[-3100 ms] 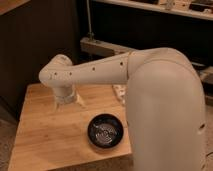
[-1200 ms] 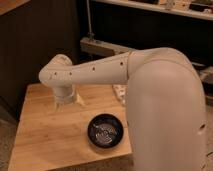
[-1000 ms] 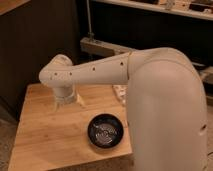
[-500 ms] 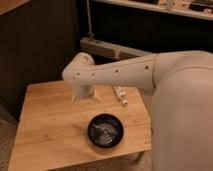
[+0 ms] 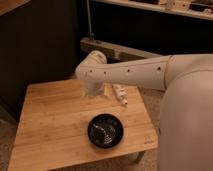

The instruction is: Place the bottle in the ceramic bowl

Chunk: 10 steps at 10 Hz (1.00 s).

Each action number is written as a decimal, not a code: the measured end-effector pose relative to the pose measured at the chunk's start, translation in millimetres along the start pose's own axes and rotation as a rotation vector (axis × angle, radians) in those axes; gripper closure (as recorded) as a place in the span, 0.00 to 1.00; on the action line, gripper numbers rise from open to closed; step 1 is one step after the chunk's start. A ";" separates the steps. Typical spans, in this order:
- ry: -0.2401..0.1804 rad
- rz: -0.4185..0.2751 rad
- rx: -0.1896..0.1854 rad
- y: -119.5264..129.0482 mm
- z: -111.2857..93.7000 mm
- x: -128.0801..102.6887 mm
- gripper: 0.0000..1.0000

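The bottle [image 5: 119,94] is small and whitish and lies on its side near the far right edge of the wooden table [image 5: 50,125]. The ceramic bowl [image 5: 105,130] is black and glossy with pale swirl marks inside, and sits empty near the table's front right. My gripper [image 5: 94,93] hangs from the white arm [image 5: 135,72] over the far middle of the table. It is just left of the bottle and behind the bowl. The wrist hides most of the gripper.
The white arm and robot body [image 5: 187,125] fill the right side. A dark cabinet wall and a metal shelf rail [image 5: 120,50] stand behind the table. Speckled floor [image 5: 7,135] lies to the left of the table.
The arm has swung right across the table, from over its left-middle to just beside the bottle. The bowl and bottle have not moved.
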<state>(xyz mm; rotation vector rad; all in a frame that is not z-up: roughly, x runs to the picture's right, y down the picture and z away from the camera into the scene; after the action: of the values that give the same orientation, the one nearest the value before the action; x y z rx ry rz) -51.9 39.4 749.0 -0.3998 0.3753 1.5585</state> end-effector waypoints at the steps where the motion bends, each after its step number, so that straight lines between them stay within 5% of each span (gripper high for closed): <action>1: 0.000 -0.004 -0.005 2.3 -0.4 0.1 0.20; 3: 0.009 0.009 -0.010 1.4 3.4 -2.4 0.20; 6: -0.002 0.023 -0.029 -30.8 20.8 -37.5 0.20; 10: -0.053 -0.064 -0.124 -93.2 47.2 -102.8 0.20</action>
<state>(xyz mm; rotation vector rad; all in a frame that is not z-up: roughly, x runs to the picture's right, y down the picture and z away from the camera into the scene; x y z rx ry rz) 42.2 -26.5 840.1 -0.4612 0.2228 1.5315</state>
